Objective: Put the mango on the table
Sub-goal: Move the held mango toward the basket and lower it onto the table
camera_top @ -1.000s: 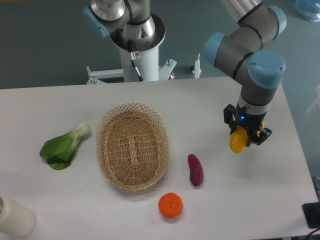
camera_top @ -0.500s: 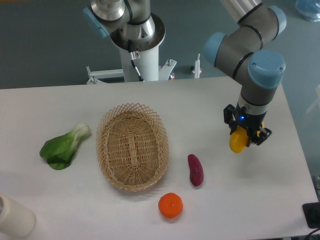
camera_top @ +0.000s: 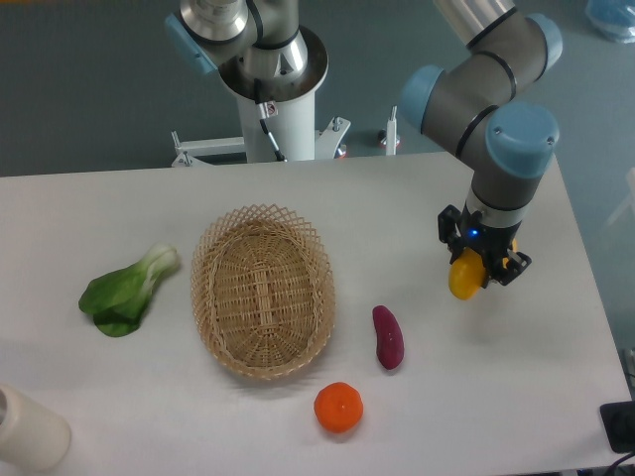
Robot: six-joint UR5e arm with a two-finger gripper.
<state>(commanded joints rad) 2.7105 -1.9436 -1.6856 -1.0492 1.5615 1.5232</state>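
The mango (camera_top: 464, 280) is a yellow-orange fruit hanging from my gripper (camera_top: 470, 272), which is shut on it over the right part of the white table (camera_top: 417, 208). The mango's lower end shows below the black fingers, and part of its other end behind them at right; the rest is hidden by the gripper and wrist. The mango hangs clear of the tabletop.
An oval wicker basket (camera_top: 263, 290) stands in the middle. A dark purple sweet potato (camera_top: 387, 336) and a round orange (camera_top: 338, 408) lie to the gripper's lower left. Green bok choy (camera_top: 128, 290) lies at left, a white cylinder (camera_top: 28, 428) at the bottom left corner.
The gripper with the mango has shifted slightly to the left and a little up; everything else is as before.
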